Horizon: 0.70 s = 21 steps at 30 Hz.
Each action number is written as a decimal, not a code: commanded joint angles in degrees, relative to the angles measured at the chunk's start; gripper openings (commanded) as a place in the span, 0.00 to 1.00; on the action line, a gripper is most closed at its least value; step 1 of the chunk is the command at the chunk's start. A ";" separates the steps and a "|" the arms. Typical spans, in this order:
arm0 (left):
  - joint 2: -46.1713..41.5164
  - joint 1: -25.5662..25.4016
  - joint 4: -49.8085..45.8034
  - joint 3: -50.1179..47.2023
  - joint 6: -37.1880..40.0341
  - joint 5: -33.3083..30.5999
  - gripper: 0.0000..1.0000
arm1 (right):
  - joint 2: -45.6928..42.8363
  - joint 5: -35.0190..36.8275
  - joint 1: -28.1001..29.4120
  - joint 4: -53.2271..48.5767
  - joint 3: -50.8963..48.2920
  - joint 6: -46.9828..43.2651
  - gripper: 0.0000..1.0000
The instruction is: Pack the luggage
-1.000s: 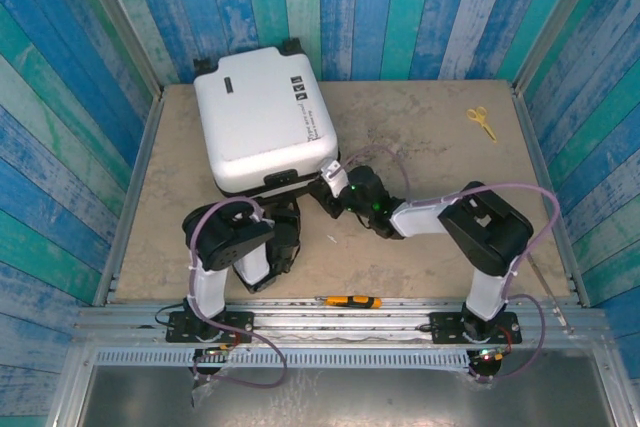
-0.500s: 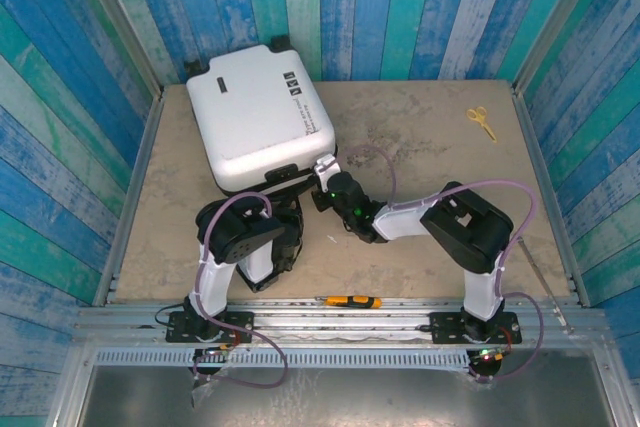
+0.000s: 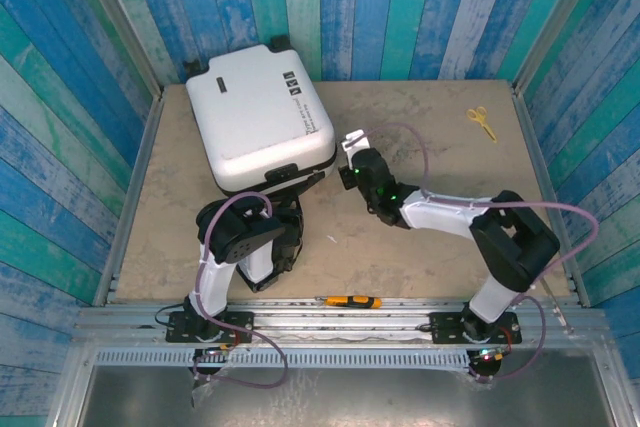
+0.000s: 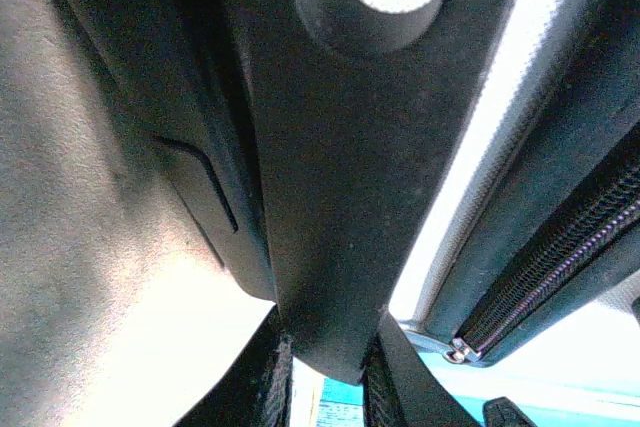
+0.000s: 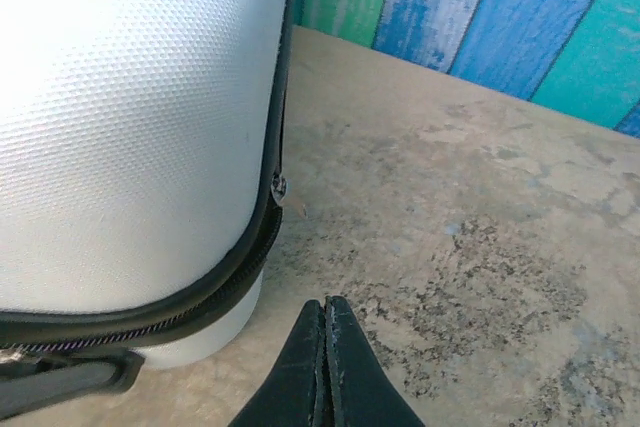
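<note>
The luggage (image 3: 262, 115), a closed white hard-shell suitcase with black trim, lies flat at the back left of the table. Its zipper and white shell (image 5: 120, 127) fill the left of the right wrist view. My left gripper (image 3: 290, 185) sits at the case's near edge, shut on the black handle (image 4: 340, 197), with a finger (image 4: 268, 387) on each side of it. My right gripper (image 3: 349, 147) is shut and empty, its fingertips (image 5: 327, 307) well above the table just right of the case's near right corner, not touching it.
Yellow scissors (image 3: 482, 122) lie at the back right of the table. An orange and black tool (image 3: 348, 301) rests on the front rail between the arm bases. Blue plank walls (image 3: 420, 7) close in the table on three sides.
The suitcase turned slightly and shifted back-left with my left gripper on its handle. My right gripper pulled away from the near right corner to the right and farther back.
</note>
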 commanded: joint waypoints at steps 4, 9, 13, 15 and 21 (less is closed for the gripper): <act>8.73 -1.87 -15.89 -4.38 3.30 10.90 0.00 | -1.32 -26.57 -1.64 9.03 -8.49 1.42 0.40; 8.70 -1.88 -16.21 -4.31 3.49 11.28 0.00 | 5.23 -30.90 -0.40 13.37 -5.83 4.39 0.55; 8.85 -1.88 -16.53 -4.09 3.65 11.48 0.00 | 8.96 -26.07 2.19 13.26 -2.39 4.59 0.58; 8.93 -1.89 -16.56 -3.86 3.75 11.59 0.00 | 10.40 -22.10 3.84 12.53 -0.69 4.24 0.59; 9.36 -1.91 -16.28 -3.94 3.74 11.79 0.00 | 13.61 -11.15 6.31 14.39 2.45 6.73 0.58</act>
